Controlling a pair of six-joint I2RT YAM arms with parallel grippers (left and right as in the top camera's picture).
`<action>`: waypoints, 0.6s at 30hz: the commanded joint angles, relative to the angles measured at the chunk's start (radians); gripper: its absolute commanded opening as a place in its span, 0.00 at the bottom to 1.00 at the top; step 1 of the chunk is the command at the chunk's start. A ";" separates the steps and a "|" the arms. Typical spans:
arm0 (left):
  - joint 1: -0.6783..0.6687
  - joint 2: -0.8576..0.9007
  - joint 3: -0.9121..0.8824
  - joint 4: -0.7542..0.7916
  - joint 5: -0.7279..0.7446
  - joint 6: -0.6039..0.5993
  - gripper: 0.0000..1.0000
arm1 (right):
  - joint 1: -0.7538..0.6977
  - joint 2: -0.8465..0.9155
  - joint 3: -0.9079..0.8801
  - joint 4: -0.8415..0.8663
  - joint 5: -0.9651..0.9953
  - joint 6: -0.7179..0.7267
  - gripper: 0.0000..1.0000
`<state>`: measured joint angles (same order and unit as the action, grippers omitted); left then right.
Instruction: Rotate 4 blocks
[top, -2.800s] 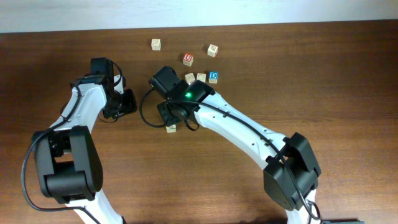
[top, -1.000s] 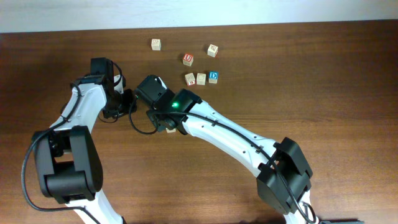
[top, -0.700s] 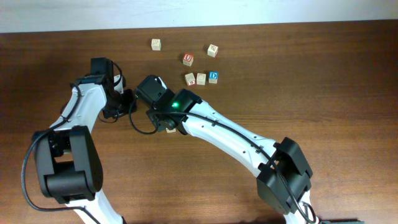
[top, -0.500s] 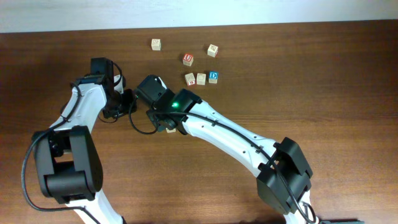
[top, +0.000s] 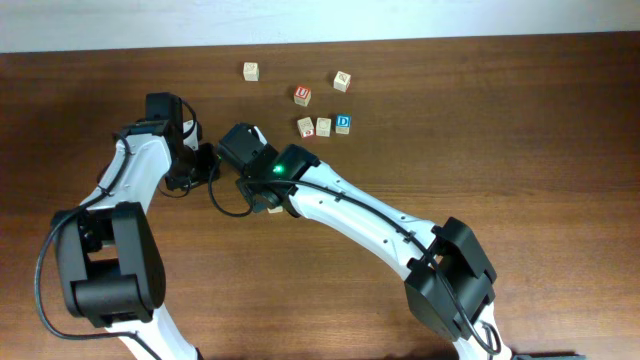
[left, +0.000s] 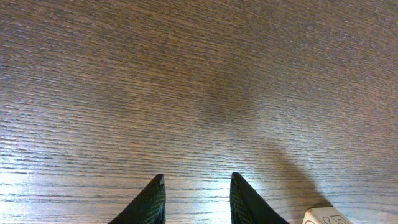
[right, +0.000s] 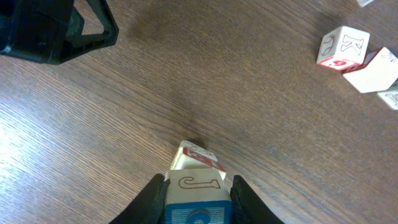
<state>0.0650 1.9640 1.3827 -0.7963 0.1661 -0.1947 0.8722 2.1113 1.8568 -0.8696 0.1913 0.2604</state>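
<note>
1. Left of centre above the table (top: 520, 150), we've got the right gripper (right: 198, 190) raised with the J block (right: 195, 169) between its fingers. Both pads press against its sides, so we call that a grip.
2. The J face looks up at the wrist camera, the blue face sits nearest the wrist, and the red-printed face beyond it is on another block beneath.
3. Against nearly three seconds back, gripper and block have slid left. They've left the spot below the pair (top: 306, 127) and now sit just beside the left gripper (left: 197, 186).
4. Over the last second there's barely a change, only the right arm's elbow creeping a touch.
5. The left gripper is in the same spot as before, with its fingers narrowly parted, nothing between them and bare wood beneath.
6. At the back nothing has moved: the lone block (top: 250, 71), the U cube (top: 302, 95), the tilted block (top: 342, 81), the pair and the D cube (top: 343, 123) all lie where they were.
</note>
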 joint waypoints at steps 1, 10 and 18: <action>0.002 0.003 0.014 -0.001 -0.010 0.002 0.32 | -0.004 0.010 0.005 0.003 0.024 0.002 0.41; 0.002 0.003 0.014 -0.001 -0.011 0.002 0.32 | -0.004 0.010 0.008 0.017 0.023 0.001 0.64; 0.002 0.003 0.019 0.003 -0.009 0.002 0.38 | -0.058 -0.047 0.231 -0.146 -0.003 0.010 0.72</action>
<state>0.0650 1.9640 1.3827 -0.7956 0.1658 -0.1947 0.8612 2.1101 1.9884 -0.9489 0.1978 0.2592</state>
